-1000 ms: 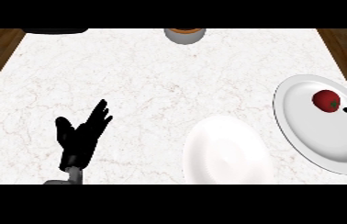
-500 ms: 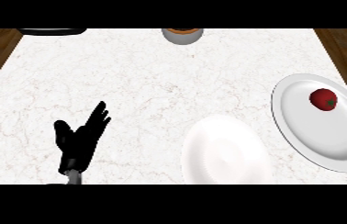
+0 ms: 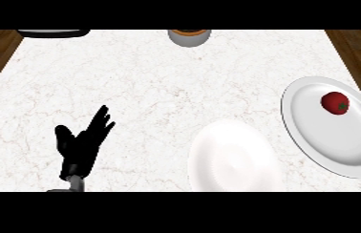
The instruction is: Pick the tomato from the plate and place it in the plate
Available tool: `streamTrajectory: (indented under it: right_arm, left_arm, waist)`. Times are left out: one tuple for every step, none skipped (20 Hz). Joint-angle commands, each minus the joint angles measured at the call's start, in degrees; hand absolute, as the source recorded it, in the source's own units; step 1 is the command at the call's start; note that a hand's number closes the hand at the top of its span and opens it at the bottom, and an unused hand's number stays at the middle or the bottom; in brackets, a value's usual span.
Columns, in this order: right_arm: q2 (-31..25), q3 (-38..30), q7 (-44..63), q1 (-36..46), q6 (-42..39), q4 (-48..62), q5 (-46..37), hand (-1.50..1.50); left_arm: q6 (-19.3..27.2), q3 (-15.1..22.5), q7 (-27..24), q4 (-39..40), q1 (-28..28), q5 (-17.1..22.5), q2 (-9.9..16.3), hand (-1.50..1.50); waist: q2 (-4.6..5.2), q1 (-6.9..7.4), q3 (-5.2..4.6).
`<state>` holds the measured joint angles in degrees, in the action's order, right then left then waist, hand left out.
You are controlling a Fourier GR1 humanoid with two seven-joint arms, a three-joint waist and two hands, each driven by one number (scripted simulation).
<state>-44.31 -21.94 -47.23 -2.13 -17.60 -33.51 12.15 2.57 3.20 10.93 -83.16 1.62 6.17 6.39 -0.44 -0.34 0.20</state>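
I've got just the one head view, looking steeply down from above onto the white marble counter [image 3: 162, 84], far edge at top, my left hand [image 3: 81, 143] entering from the lower edge, plates cut off at right and bottom.

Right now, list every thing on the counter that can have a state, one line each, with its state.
tomato: lying on the right plate, not held.
right plate: holds the tomato, partly cut off by the view's right edge.
near plate: nothing on it.
left hand: open, fingers up, resting at lower left.
right hand: not in view.
grey cup: at the far edge, cut off; contents unclear.
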Motion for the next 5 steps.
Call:
streamTrajectory:
  right_arm:
    - [0.17, -0.64, -4.56, -4.85, -2.03, -1.25, -0.57, -1.5]
    - [-2.14, -1.52, -4.75, -3.49, -4.18, 1.23, -0.44, -1.5]
    - [-0.13, -0.92, -4.92, -3.69, -1.46, 1.45, -1.54, -1.5]
    - [1.37, -0.74, -5.13, -6.59, -1.06, -2.25, -0.92, -1.5]
    - [1.56, -1.03, -4.14, -6.77, -0.4, -3.8, -0.61, -1.5]
  left_arm:
    - [-1.58, -0.36, -0.38, 2.05, 0.92, -0.02, 0.23, 0.0]
    - [0.54, 0.01, 2.21, 1.35, -1.45, -0.58, -1.15, 0.0]
    - [-0.31, -0.62, 5.62, -3.51, 0.58, 0.29, 0.65, 0.0]
    - [0.47, 1.07, 3.01, -2.88, 2.59, -0.54, -1.58, 0.0]
    - [-1.48, -0.22, 3.0, -2.65, 2.99, 0.6, 0.0, 0.0]
  waist:
    - [0.4, 0.08, -0.22]
    - [0.43, 0.15, -0.19]
    - [0.4, 0.31, -0.18]
    - [0.37, 0.16, -0.22]
    - [0.38, 0.18, -0.23]
